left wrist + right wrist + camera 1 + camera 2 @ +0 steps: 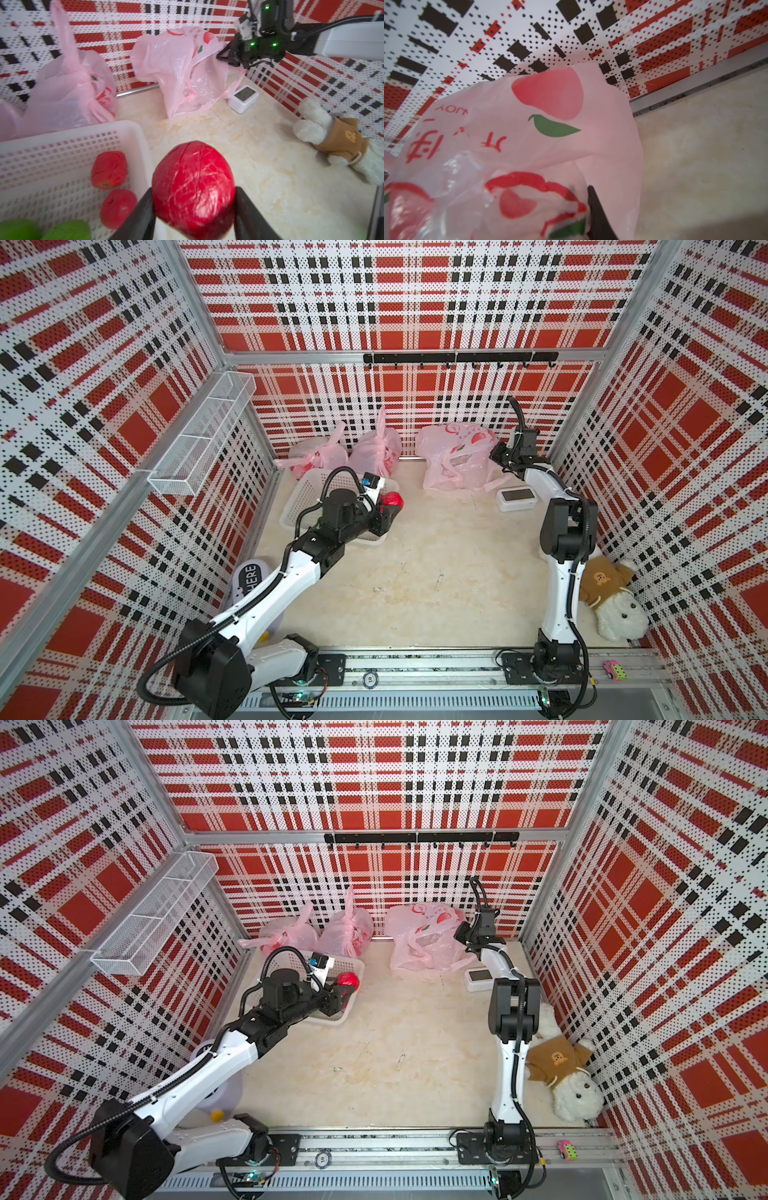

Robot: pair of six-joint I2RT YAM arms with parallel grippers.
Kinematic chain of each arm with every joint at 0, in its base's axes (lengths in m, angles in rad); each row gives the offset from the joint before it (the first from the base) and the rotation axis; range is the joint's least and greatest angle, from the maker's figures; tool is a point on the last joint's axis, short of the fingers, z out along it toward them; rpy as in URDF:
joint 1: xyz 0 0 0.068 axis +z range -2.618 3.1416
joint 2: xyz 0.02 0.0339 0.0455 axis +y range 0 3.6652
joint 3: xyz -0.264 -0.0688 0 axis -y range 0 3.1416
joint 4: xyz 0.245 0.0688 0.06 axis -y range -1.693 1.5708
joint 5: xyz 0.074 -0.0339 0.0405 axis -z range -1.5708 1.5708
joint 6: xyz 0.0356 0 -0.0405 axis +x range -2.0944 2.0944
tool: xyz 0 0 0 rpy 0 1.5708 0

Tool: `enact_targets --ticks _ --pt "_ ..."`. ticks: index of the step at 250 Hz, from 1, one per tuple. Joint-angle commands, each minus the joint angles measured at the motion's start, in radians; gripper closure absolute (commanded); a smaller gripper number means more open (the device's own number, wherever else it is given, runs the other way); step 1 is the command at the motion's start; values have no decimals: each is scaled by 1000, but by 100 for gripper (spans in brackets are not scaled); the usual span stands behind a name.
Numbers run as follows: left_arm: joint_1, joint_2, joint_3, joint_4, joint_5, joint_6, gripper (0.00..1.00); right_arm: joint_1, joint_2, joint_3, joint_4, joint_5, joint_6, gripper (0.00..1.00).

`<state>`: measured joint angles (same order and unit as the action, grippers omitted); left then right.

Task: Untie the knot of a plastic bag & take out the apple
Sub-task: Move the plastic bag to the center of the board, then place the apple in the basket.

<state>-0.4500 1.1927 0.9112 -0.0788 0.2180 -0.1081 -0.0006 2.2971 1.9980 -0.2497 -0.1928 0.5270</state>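
Nearest, the left gripper [192, 192] has its two black fingers clamped on either side of a red apple [191, 170]. It holds the fruit clear of the table, at the side rim of the white basket [72, 133]. That grip across the fruit's width looks chosen for carrying. The spot suggests a drop into the basket, where other red fruit [109, 169] and something green [68, 230] lie. So the task's apple is out of its bag and in the left jaws.

Farther back, by the rear wall, the opened pink bag [453, 460] slumps with its mouth loose. The right gripper [496, 454] sits at its upper edge, probably to hold the mouth up, with its fingers nearly shut on the plastic. One knotted bag [376, 448] and a second knotted bag [318, 454] stand behind the basket against that wall.
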Motion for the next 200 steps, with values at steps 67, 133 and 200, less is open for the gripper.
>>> enact_targets --ticks 67,133,200 --pt "241 6 5 -147 -89 -79 47 7 -168 -95 -10 52 -108 33" --pt "340 123 77 -213 -110 -124 43 14 -330 -263 9 53 -154 33" --pt "344 214 160 -286 -136 -101 30 52 -494 -464 55 72 -183 35"
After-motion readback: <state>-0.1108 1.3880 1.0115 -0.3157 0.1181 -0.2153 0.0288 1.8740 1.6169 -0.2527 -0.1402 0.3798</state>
